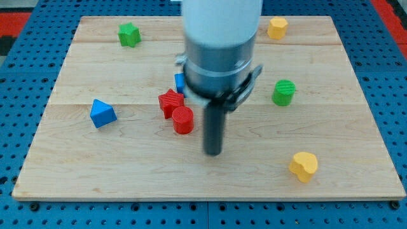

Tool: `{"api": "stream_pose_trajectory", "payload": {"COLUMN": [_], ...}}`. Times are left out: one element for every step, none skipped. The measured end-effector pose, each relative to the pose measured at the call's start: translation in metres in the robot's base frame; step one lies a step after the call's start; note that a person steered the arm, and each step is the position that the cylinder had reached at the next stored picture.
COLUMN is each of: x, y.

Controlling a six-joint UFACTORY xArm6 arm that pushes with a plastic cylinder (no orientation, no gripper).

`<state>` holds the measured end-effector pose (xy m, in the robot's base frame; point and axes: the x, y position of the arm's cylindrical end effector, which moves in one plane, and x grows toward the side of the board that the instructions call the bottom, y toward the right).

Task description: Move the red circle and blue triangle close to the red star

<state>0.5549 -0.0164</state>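
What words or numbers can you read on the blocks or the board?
None: no words, numbers, labels or signs show anywhere in this view.
The wooden board is plain wood grain.
The red star, red circle and blue triangle carry no writing.
The arm's grey housing above my tip shows no brand or mark.

Red ridged plastic circle [183,119] upright near board centre, touching red plastic star [170,102] at its upper left. Blue plastic triangle [102,113] well apart, toward view's left.
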Motion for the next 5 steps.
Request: {"api": "stream_pose_trajectory", "payload": {"x": [-0.018,-0.068,-0.086,-0.088,-0.107], "y": [-0.119,-0.174,-0.165,-0.244,-0.249]}}
